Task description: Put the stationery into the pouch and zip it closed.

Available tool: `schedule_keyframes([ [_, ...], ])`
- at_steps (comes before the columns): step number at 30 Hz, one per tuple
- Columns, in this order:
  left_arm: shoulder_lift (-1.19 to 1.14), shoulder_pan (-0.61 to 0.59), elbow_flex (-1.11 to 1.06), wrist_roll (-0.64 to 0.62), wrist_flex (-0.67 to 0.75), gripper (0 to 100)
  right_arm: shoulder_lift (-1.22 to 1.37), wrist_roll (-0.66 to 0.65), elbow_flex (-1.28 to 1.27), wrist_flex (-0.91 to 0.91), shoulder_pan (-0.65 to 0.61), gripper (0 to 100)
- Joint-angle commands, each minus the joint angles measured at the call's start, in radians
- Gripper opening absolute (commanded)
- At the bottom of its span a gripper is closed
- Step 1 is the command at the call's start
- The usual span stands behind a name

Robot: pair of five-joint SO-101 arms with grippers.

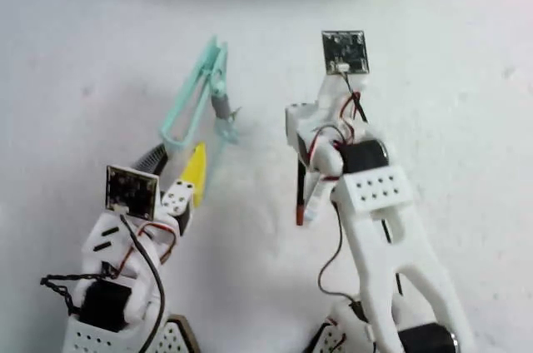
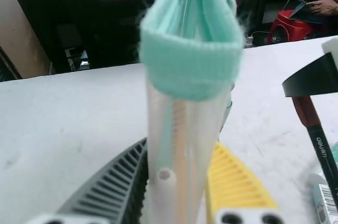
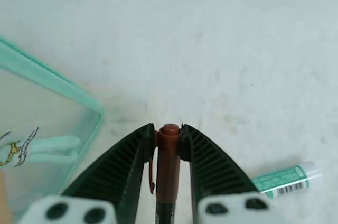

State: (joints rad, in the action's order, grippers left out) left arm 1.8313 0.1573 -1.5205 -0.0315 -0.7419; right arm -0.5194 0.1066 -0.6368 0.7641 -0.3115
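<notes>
1. The left gripper (image 2: 182, 149) has one grey and one yellow ribbed jaw. The jaws are pressed against the two flat sides of the pouch (image 2: 187, 60), which is pinched between them and held on edge, its length pointed away from the arm.
2. The right gripper (image 3: 168, 129) has black ribbed jaws, which are closed on a brown marker pen (image 3: 169, 152). The pen is carried lengthwise between the jaws, its brown end level with their tips. It is held beside the pouch and apart from it.
3. A white-and-green tube (image 3: 286, 178) with a barcode label is laid flat near the right jaws and is not touched by them.
4. The pouch has clear walls, mint-green trim and a fuzzy mint band across its far end. A white tubular item (image 2: 165, 179) and other slender sticks are seen through the wall. Whether the zip is open cannot be told.
5. The bench (image 1: 433, 62) is white and lightly scuffed. The tube is carried on it, and the surface is extended well beyond the pouch.
</notes>
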Motion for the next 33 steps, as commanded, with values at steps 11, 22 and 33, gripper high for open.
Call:
schedule_keyframes([
  [11, -0.008, 0.018, -0.008, 0.012, 0.006, 16, -0.521, -0.012, -0.034, -0.045, -0.031, 1.7],
  [22, -0.008, 0.054, -0.002, 0.012, 0.003, 17, -0.789, -0.064, 0.017, -0.110, -0.101, 1.7],
  [33, -0.008, 0.105, -0.002, 0.012, -0.026, 23, -0.789, -0.112, 0.365, -0.084, -0.219, 1.7],
])
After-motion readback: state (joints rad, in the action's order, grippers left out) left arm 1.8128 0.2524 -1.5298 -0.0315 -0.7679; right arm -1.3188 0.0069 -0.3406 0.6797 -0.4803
